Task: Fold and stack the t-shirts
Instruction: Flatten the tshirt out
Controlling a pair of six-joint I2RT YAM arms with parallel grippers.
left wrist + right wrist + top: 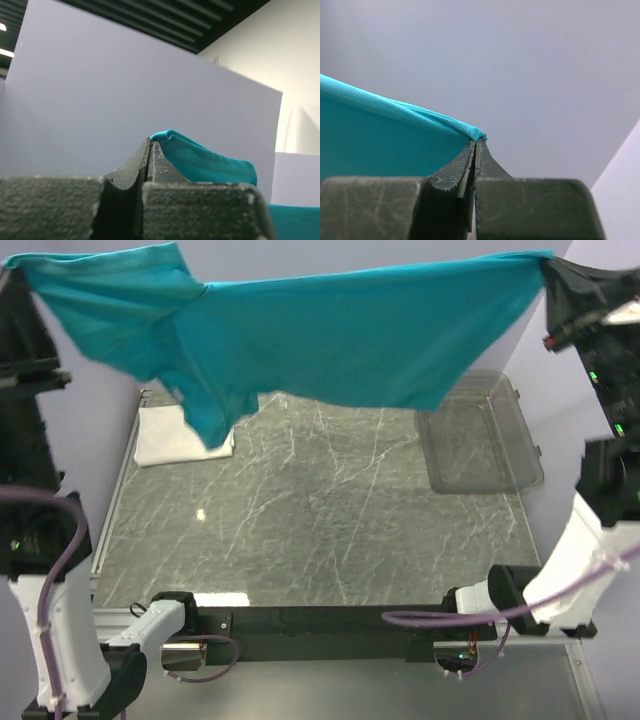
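Observation:
The teal t-shirt (pixel 330 335) hangs stretched high above the table between my two grippers, its sleeve and lower part drooping at the left. My left gripper (pixel 18 270) is shut on its left corner, seen in the left wrist view (pixel 150 142) with teal fabric (pixel 210 165) pinched at the tips. My right gripper (pixel 548 268) is shut on its right corner, seen in the right wrist view (pixel 476 142) with the cloth (pixel 385 145) running off to the left. A white folded shirt (pixel 175 435) lies on the table at the back left, partly hidden by the hanging teal sleeve.
A clear plastic bin (pixel 480 435) stands at the back right of the dark marble table (pixel 320 530). A pale wall stands behind the table. Both arm bases sit at the near edge.

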